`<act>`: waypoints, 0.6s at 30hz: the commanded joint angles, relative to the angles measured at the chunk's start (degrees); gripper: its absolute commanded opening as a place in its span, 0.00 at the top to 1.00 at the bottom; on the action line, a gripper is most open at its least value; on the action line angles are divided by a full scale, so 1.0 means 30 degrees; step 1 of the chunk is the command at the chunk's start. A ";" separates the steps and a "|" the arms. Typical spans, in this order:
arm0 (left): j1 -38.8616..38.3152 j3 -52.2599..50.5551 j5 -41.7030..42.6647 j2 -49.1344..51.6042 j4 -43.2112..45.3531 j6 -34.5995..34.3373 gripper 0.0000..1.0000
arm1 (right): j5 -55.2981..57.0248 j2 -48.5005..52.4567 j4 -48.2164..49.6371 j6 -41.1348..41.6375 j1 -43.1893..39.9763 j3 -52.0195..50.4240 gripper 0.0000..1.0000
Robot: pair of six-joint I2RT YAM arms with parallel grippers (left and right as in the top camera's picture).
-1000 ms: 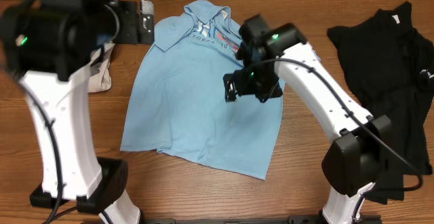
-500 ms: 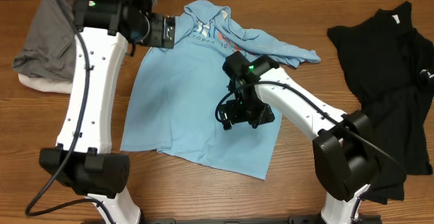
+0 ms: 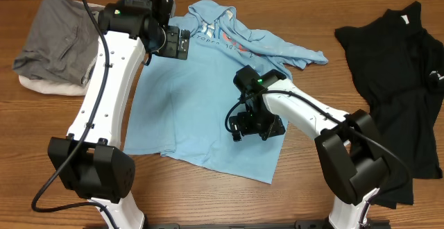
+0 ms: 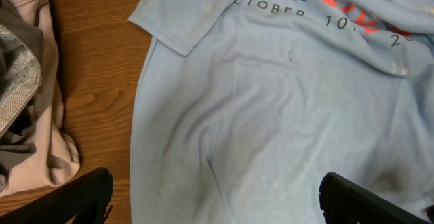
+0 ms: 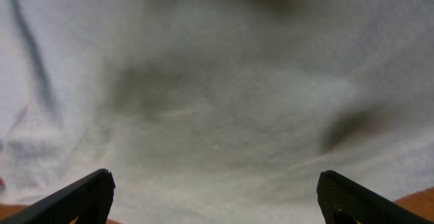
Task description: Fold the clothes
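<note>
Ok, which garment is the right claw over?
The light blue T-shirt with lettering, mid-table. The right claw hangs above its body; the black garment lies far right, the grey and cream pile far left.

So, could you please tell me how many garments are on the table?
4: blue T-shirt centre, black garment right, grey garment far left atop a cream garment; more may hide.

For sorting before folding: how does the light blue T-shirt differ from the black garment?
The light blue T-shirt bears printed lettering near its collar; the black garment shows no lettering. The T-shirt lies mid-table, mostly spread flat; the black garment lies rumpled at the right, partly out of frame. Both rest on the wooden table.
</note>
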 commanded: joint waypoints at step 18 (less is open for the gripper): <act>-0.0131 -0.0787 0.0270 0.0044 0.0488 0.0379 0.00 | 0.0138 -0.0270 0.3927 0.0867 -0.1982 -0.4255 0.00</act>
